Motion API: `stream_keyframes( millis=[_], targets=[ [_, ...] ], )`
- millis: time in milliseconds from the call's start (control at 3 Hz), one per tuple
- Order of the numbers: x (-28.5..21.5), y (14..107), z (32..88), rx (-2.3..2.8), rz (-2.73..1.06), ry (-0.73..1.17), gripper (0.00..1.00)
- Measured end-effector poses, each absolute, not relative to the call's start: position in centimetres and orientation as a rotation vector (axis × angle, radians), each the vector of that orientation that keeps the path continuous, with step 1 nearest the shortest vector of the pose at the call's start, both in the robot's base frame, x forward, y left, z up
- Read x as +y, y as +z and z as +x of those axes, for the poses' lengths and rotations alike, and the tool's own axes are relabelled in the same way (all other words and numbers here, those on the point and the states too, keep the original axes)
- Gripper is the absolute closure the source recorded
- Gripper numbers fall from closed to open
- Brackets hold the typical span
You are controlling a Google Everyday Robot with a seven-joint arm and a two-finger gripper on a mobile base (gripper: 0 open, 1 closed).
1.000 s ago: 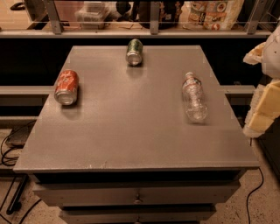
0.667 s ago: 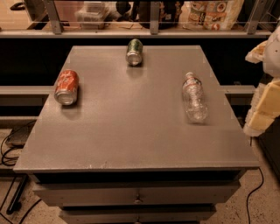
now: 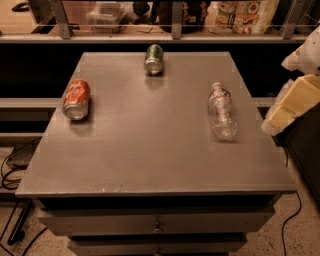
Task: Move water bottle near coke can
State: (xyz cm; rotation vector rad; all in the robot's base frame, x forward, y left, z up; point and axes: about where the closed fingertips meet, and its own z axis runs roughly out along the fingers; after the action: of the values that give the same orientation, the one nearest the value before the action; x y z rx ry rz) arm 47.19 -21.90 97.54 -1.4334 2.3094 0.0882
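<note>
the worktop sits where it did a second ago, and nothing on it has shifted. what has changed is my tool: its pale cream bulk at the right edge of the view has slid a little further in and up, so that its lower tip now overlaps the worktop's right rim. the water bottle has not moved. it lies on its side just to the left of my tool, apart from it, with the white cap pointing away toward the back. the coke can lies on its side far to my tool's left, near the opposite edge of the worktop and well apart from the bottle. the green can lies on its side at the back, up and to the left of my tool, also unchanged.

my tool is cut off by the right border and so close to the camera that it shows only as blurred cream and white shapes; i cannot tell how far open it is, and i see nothing in it. the arm behind it is out of view. the packets on the shelf beyond the worktop are cropped at the top.

my tool hangs beside the worktop's right side, slanting down to the left toward the bottle.
</note>
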Motion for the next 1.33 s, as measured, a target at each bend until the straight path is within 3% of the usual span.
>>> stream_keyframes(
  millis=[333,1333],
  targets=[
    [-20.5,96.6,49.3,2.317,-1.332,0.236,0.00],
    [-18.1,94.4,50.3,2.351,-1.267,0.246,0.00]
  ],
)
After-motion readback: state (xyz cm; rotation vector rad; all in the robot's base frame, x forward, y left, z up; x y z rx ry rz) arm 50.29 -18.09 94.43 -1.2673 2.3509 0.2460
